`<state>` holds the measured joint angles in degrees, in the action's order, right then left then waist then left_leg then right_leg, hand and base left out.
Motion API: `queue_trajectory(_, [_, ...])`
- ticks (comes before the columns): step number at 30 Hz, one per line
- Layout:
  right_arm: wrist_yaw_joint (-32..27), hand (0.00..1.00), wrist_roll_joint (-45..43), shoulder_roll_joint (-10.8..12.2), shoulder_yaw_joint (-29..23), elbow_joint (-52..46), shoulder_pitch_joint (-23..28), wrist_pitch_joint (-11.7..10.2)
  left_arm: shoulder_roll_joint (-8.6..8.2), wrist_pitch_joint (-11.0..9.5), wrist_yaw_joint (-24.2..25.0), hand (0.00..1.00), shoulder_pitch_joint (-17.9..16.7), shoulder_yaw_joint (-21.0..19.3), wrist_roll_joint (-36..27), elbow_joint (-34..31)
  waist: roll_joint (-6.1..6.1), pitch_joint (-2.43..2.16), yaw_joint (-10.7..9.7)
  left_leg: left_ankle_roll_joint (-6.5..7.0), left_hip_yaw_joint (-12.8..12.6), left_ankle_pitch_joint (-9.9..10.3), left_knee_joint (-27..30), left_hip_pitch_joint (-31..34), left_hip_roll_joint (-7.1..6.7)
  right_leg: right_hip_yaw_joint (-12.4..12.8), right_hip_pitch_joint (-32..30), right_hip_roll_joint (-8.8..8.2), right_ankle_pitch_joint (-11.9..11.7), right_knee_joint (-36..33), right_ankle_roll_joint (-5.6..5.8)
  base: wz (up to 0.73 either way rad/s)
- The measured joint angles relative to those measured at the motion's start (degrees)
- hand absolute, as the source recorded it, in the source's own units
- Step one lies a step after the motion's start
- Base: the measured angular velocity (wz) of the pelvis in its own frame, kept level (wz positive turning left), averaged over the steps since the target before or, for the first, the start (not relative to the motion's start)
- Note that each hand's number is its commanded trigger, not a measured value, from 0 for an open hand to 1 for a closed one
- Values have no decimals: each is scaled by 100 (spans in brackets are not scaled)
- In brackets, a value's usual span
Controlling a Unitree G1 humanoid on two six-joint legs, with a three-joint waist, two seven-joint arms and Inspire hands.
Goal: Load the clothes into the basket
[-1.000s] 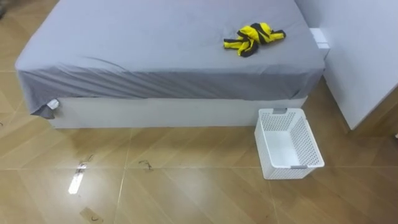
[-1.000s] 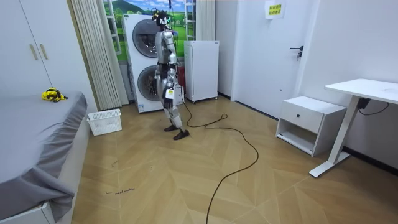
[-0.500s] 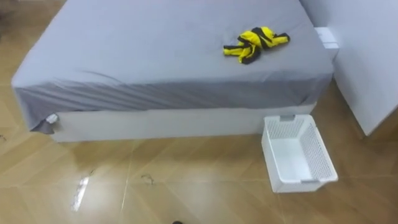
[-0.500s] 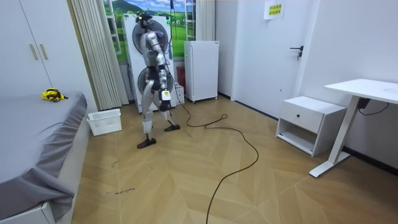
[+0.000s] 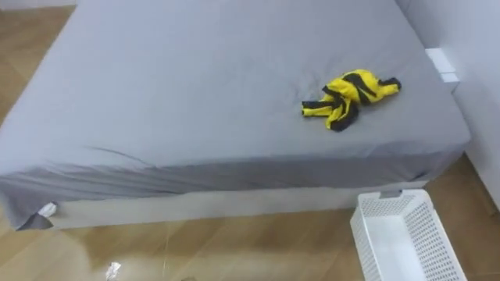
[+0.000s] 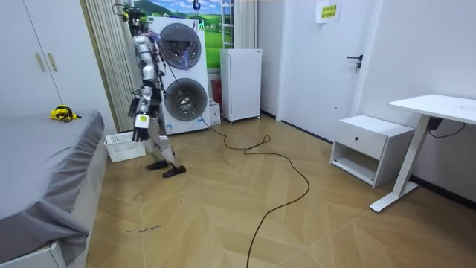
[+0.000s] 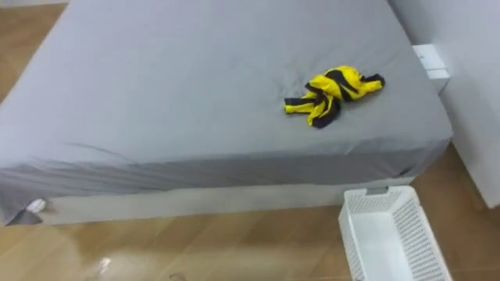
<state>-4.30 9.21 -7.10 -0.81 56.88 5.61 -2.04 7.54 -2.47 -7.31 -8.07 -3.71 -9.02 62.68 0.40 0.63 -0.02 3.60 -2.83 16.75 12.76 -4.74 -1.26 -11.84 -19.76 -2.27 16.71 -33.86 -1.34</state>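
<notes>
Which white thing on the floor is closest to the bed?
The lattice basket, right beside the bed; the tall cabinet stands past the washers, the nightstand across the room.

readable text: none | yellow sign [image 6: 325, 10], room view: print too small

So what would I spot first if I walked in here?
The yellow and black clothes jump out first, bunched up on the grey bed towards its right side. Next comes the white basket, standing on the wooden floor right beside the bed. In the room view the robot stands close to that basket, in front of the stacked washing machines.
</notes>
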Motion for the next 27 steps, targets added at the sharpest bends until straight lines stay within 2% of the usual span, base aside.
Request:
queue_trajectory(1, [-97,0,-12,19,-5,-8,7,0,-49,3,6,0,-45,119,4,-96,-29,2,15,-77,70,114,-170,-302,91,-25,-140,-26,-622,790,-10,55])
queue_trajectory(2, [-138,0,-16,26,-6,-28,20,4,-73,3,8,0,-69,191,0,-92,-14,-10,14,-130,139,188,-183,-446,181,-58,-177,-11,-959,1021,0,41])
queue_trajectory(3, [-216,0,-6,54,-18,-255,15,5,-82,4,16,0,-80,254,-6,-80,2,-19,64,-246,224,356,-105,-556,335,-61,-263,73,-1435,1314,-102,15])
queue_trajectory(4, [-283,0,-14,60,-54,-578,-20,-69,-93,16,13,0,-180,289,-42,-42,2,-68,133,-473,185,515,50,-549,455,-267,-215,116,-1595,1162,-445,0])
queue_trajectory(5, [-328,0,-17,43,-57,-663,-45,-167,-108,32,19,0,-211,306,-47,-37,46,-52,163,-551,153,530,82,-553,538,-351,-182,172,-1517,1087,-499,5])
queue_trajectory(6, [-435,0,-16,25,-130,-805,-125,-259,-118,48,36,0,-268,332,-46,-41,102,-29,172,-770,66,457,-25,-616,627,-411,-71,211,-1364,912,-542,44])
queue_trajectory(7, [-566,0,-64,6,-323,-1077,-142,-282,-128,46,62,0,-277,352,-24,-43,170,24,168,-809,-57,341,-422,-684,688,-352,-94,141,-1189,434,-577,66])
queue_trajectory(8, [-636,0,-70,-13,-416,-1206,-154,-282,-126,44,70,0,-284,346,-6,-74,185,53,151,-661,-136,241,-512,-764,677,-354,-244,10,-1107,-123,-602,95])
queue_trajectory(9, [-739,0,-16,-18,-515,-1381,-80,-283,-63,33,69,0,-386,318,-8,-179,136,24,103,-658,-180,209,-309,-900,691,-421,-539,-63,-874,-536,-414,53])
queue_trajectory(10, [-760,0,-16,34,-452,-1558,-75,-245,144,-13,67,0,-647,318,-39,-341,0,-86,244,-760,-326,291,118,-882,653,-376,-475,58,-1103,170,-441,33])
queue_trajectory(11, [-756,0,-22,41,-423,-1683,-79,-221,226,-8,64,0,-752,321,-35,-361,-35,-78,247,-797,-379,384,420,-892,658,-410,-390,116,-1217,407,-708,0])
queue_trajectory(12, [-769,0,-19,-22,-421,-1841,-95,-201,229,85,38,0,-897,314,-5,-359,140,-96,201,-793,-421,496,1194,-805,890,-401,-154,334,-1009,356,-680,8])
queue_trajectory(13, [-775,0,-12,-25,-421,-2092,-74,-189,234,109,25,0,-1005,261,23,-387,288,-85,176,-852,-420,303,2113,-506,1103,-362,101,532,-765,452,-686,0])
queue_trajectory(14, [-773,0,-31,-24,-401,-2211,-63,-198,216,122,23,0,-1064,207,21,-416,317,-86,175,-840,-395,99,2567,-348,1169,-323,191,594,-685,481,-698,-19])
queue_trajectory(15, [-770,0,-7,-24,-378,-2261,-70,-233,176,130,5,0,-1113,122,22,-425,299,-75,130,-875,-184,-259,3313,36,1155,-244,357,645,-574,544,-762,-12])
queue_trajectory(16, [-786,0,52,-26,-379,-2264,-48,-220,162,130,2,0,-1100,124,5,-448,270,-61,36,-841,-174,-231,3756,414,1145,-234,574,646,-496,633,-815,-4])
queue_trajectory(17, [-808,0,63,-26,-376,-2268,-28,-210,149,131,2,0,-1096,125,-26,-490,239,-44,13,-782,-205,-194,3853,564,1136,-210,684,640,-467,676,-845,-7])
queue_trajectory(18, [-859,0,83,-26,-370,-2267,20,-204,118,126,1,0,-1094,128,-51,-611,173,-31,16,-728,-314,-147,3845,843,1052,-114,874,641,-433,781,-890,-29])
queue_trajectory(20, [-915,0,181,-36,-377,-2285,47,-204,69,99,3,0,-1051,133,-62,-646,72,-5,17,-687,-357,-31,3381,1212,833,41,1080,637,-418,981,-910,-49])
queue_trajectory(22, [-1001,0,178,-47,-379,-2394,17,-202,22,74,5,0,-981,126,-55,-649,-20,-18,21,-662,-460,-9,2220,1564,627,223,1216,651,-417,1178,-953,-67])
queue_trajectory(23, [-1026,0,175,-59,-384,-2452,16,-203,11,66,6,0,-963,122,-53,-647,-31,-27,7,-666,-522,-24,1887,1618,602,226,1231,654,-418,1236,-959,-32])
queue_trajectory(24, [-1118,0,175,-113,-383,-2597,10,-203,18,42,6,0,-865,119,-38,-649,-50,-27,-97,-666,-578,-149,1202,1619,535,247,1232,650,-428,1318,-971,-23])
queue_trajectory(25, [-1188,0,172,-150,-379,-2760,-18,-203,49,50,16,0,-862,88,-42,-634,-105,-67,-108,-654,-619,-357,801,1503,434,454,1187,632,-443,1330,-963,-22])
queue_trajectory(26, [-1217,0,160,-175,-379,-2878,-19,-205,31,49,22,0,-888,37,-43,-636,-130,-50,-110,-664,-639,-432,622,1416,396,523,1186,633,-455,1357,-965,-44])
queue_trajectory(27, [-1276,0,108,-238,-380,-3060,-9,-206,-17,49,30,0,-981,-16,-46,-618,-128,-55,-108,-639,-651,-623,348,1238,347,619,1219,660,-489,1431,-963,-42])
